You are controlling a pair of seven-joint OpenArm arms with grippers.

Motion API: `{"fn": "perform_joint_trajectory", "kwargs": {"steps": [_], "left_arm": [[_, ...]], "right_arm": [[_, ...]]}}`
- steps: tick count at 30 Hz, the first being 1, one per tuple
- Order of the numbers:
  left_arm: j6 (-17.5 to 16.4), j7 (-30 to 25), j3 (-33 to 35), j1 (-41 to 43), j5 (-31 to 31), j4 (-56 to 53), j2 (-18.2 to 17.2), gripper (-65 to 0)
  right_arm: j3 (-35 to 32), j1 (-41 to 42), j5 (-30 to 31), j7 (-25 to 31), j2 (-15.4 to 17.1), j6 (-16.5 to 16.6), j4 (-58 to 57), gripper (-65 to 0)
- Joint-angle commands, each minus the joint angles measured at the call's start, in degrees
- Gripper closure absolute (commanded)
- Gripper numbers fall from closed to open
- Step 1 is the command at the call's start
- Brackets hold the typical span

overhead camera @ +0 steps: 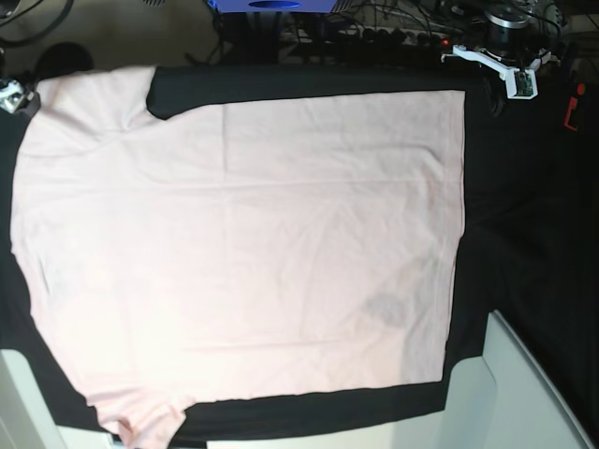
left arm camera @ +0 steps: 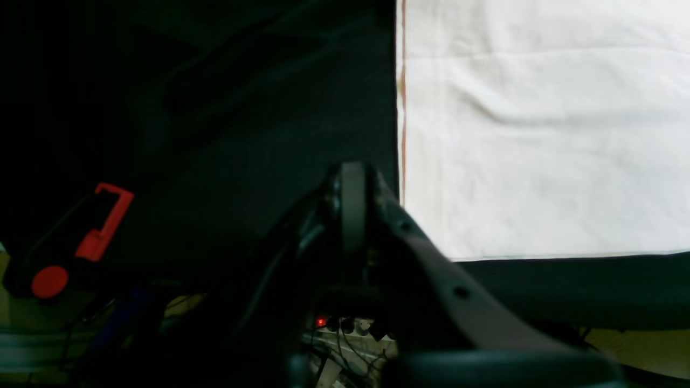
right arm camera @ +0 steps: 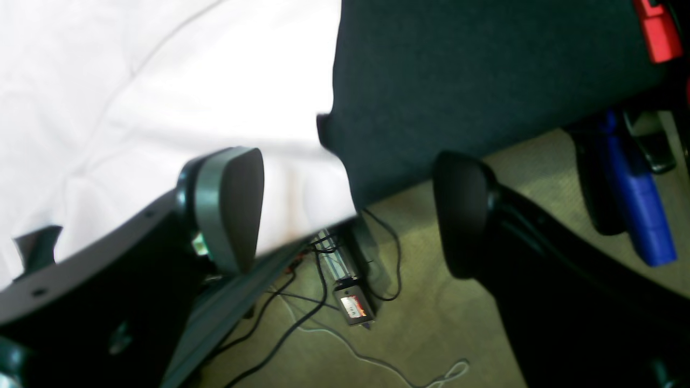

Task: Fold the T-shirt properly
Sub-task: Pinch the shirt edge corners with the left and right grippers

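Pale pink T-shirt (overhead camera: 243, 253) spread flat, plain side up, over most of the black table cloth (overhead camera: 524, 243)

The T-shirt reaches from the left edge of the tabletop, where its sleeves spread toward the far-left and near-left corners, to a straight hem well short of the right edge, leaving a bare strip of cloth there. In the left wrist view the left gripper (left arm camera: 353, 215) sits at the table's edge just beside the hem corner of the T-shirt (left arm camera: 539, 124), over dark cloth; its fingers look pressed together with nothing between them. In the right wrist view the right gripper (right arm camera: 345, 213) is spread wide at the table's edge, one pad (right arm camera: 232, 207) over the T-shirt (right arm camera: 135, 108), the other beyond the cloth above the floor, holding nothing
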Motion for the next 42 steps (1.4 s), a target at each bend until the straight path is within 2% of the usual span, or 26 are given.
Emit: {"fn": "perform_joint_trajectory", "kwargs": {"steps": [1,22,27,32,36,40,42], "left_arm": [[0.6,-1.5,-0.4,0.6,-0.2,0.7,-0.5,-0.5],[0.6,-1.5,-0.4,0.6,-0.2,0.7,-0.5,-0.5],[0.6,-1.5,-0.4,0.6,-0.2,0.7,-0.5,-0.5],[0.6,-1.6,-0.4,0.6,-0.2,0.7,-0.5,-0.5],[0.6,-1.6,-0.4,0.6,-0.6,0.7,-0.5,-0.5],[0.6,-1.6,-0.4,0.6,-0.8,0.7,-0.5,-0.5],[0.6,-1.6,-0.4,0.6,-0.8,0.7,-0.5,-0.8]], "right_arm": [[0.3,0.0,0.7,0.2,1.2,0.4,0.2,-46.9],[-0.4,2.9,0.7,0.3,1.9,0.4,-5.3,-46.1],[-3.9,2.9,0.7,0.3,1.8,0.4,-5.3,-46.1],[-4.3,3.4,0.7,0.3,1.5,0.4,-5.3,-45.6],[-4.3,3.6,0.7,0.3,1.5,0.4,-5.3,-33.8],[-4.3,3.7,0.7,0.2,1.5,0.4,-5.3,-16.4],[-4.3,3.7,0.7,0.1,1.5,0.4,-5.3,-4.9]]}}
